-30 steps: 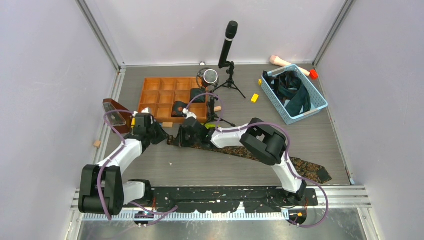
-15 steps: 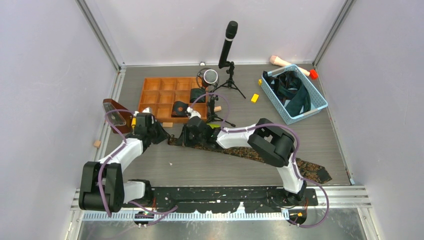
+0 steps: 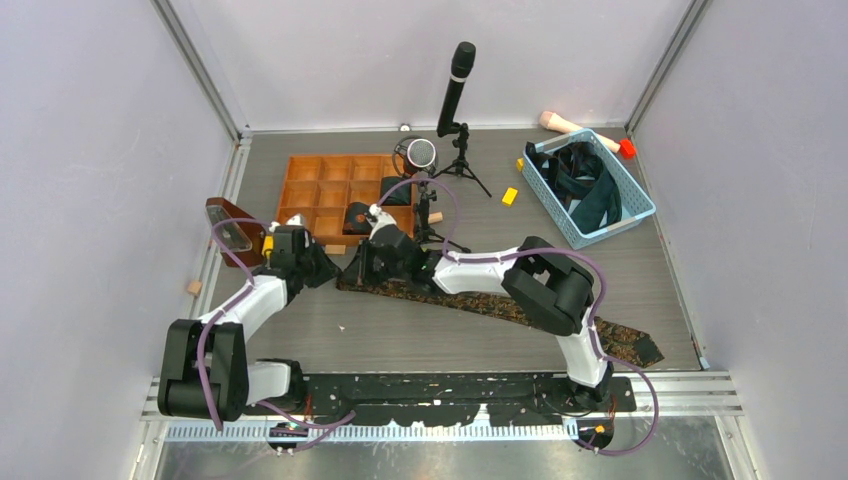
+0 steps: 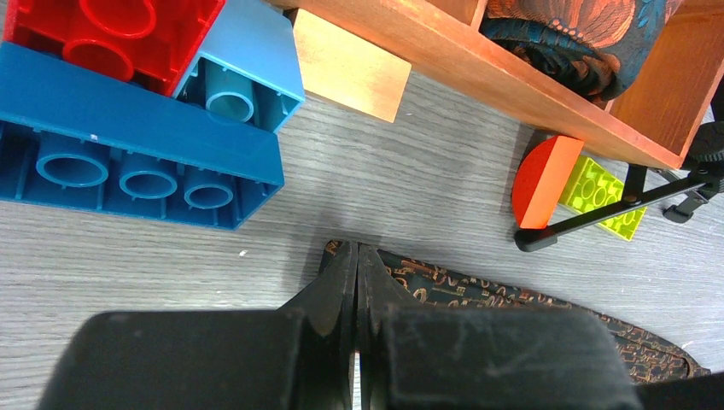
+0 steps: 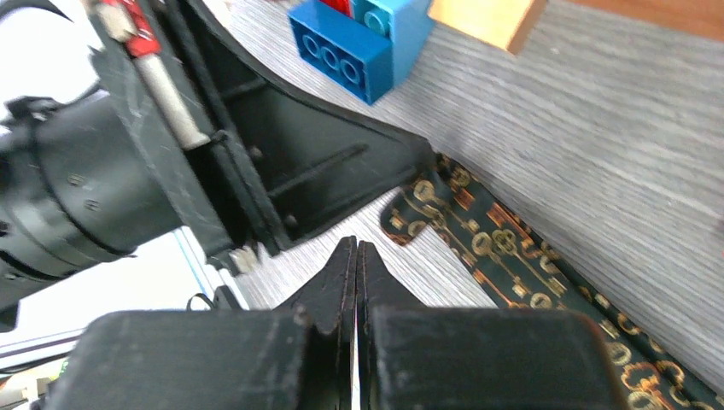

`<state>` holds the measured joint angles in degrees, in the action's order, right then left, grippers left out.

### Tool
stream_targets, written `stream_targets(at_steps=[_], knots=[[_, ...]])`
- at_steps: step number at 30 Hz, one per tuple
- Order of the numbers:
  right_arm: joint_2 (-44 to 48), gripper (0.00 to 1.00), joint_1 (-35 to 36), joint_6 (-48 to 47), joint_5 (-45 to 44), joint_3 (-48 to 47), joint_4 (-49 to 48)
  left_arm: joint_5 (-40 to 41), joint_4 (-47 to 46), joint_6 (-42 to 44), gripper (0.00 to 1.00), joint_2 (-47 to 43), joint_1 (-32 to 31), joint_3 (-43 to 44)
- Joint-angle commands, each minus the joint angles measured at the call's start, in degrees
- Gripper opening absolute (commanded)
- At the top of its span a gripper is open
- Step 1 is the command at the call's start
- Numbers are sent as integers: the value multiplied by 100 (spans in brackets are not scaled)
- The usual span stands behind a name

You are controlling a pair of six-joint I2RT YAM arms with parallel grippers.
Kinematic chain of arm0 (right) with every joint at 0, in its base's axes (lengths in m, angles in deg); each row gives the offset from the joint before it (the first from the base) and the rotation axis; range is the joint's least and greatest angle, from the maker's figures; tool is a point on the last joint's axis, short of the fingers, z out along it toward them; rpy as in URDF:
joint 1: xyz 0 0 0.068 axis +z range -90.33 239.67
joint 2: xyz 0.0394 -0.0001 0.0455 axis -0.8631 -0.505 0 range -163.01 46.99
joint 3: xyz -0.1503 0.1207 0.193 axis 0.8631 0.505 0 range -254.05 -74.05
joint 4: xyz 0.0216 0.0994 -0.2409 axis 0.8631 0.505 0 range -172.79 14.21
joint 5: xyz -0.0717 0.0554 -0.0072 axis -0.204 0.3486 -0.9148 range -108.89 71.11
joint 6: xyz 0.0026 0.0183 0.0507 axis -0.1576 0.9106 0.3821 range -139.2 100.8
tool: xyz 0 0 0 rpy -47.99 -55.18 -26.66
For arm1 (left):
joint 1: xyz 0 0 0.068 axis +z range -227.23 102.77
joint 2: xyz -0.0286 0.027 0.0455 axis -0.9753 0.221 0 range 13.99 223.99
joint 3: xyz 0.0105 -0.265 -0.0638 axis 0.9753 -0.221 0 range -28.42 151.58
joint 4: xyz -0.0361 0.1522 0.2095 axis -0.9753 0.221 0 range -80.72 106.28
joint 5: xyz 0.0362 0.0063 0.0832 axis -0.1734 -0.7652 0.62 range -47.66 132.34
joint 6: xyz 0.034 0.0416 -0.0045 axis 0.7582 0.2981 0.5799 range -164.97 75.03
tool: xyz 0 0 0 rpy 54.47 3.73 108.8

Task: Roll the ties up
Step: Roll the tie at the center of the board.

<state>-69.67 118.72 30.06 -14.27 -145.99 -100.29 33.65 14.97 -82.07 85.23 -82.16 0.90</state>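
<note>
Now right hand (image 3: 356, 270) nearer tray (image 3: 310, 190), tie (image 3: 480, 303) flat

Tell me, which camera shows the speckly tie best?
The top external view: the speckled tie shows there almost end to end. The left wrist view shows only its narrow end; the right wrist view, a short stretch near that end.

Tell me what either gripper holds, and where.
The right gripper is shut and empty. The left gripper is shut, tips at the end of the speckled tie; a pinch cannot be told.
</note>
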Motion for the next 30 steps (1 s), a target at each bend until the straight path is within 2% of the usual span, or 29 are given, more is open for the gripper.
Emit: stream_targets(at_steps=[1, 9, 17, 30], knots=[[-67, 0, -33, 13, -148, -383, -126, -45, -296, 1, 0, 0, -43, -36], [-242, 0, -107, 119, -72, -476, -263, -80, -354, 1, 0, 48, -52, -49], [-548, 0, -139, 260, -54, -713, 19, -90, -384, 8, 0, 84, -62, -52], [-467, 0, -139, 446, -418, -380, 464, -36, -376, 19, 0, 123, -68, -10]])
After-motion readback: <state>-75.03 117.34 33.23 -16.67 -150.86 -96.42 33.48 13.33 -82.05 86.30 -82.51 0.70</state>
